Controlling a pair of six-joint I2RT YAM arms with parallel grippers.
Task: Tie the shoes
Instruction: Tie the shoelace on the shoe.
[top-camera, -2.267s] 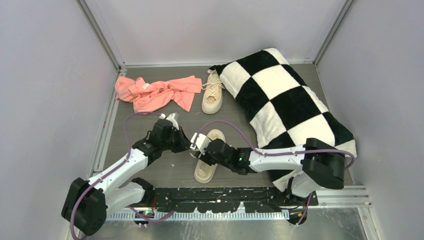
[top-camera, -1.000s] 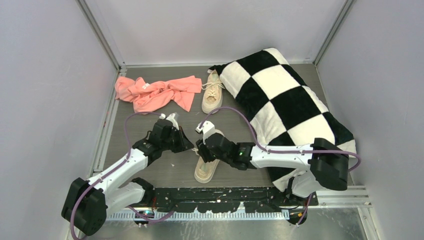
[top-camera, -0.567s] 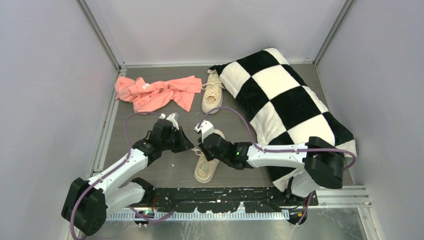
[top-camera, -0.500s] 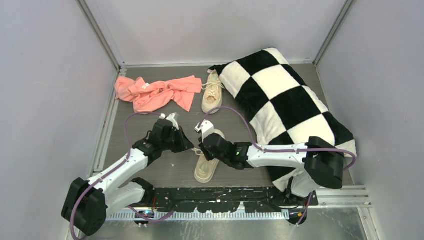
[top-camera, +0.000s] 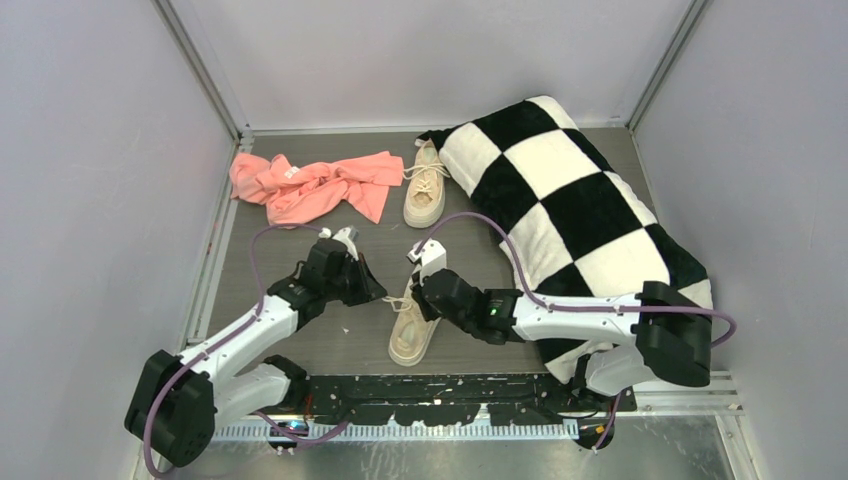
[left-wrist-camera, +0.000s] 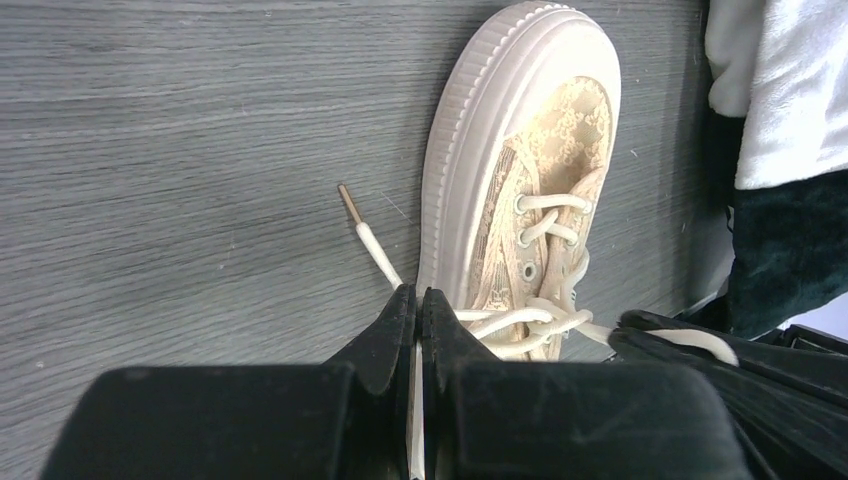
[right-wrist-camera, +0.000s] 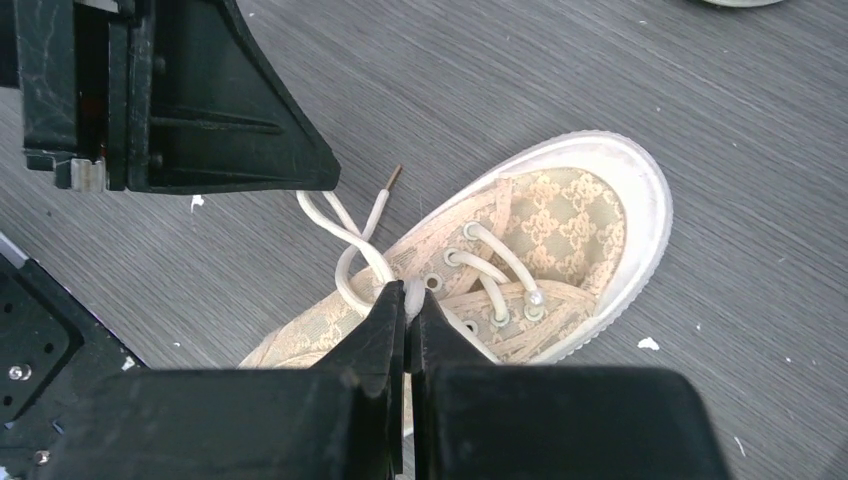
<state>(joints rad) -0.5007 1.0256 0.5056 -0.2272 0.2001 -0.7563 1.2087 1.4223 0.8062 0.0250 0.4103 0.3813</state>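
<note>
Cream laces (left-wrist-camera: 378, 255) between both jaws

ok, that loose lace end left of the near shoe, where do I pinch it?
Probably the loose lace end just behind its brown tip, from straight above, jaws across it. That stretch lies flat on the table, angled away and clear of the sole of the near shoe.

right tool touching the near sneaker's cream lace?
Touching. Right wrist view: the right tool is shut on the cream lace of the near beige canvas sneaker.
</note>
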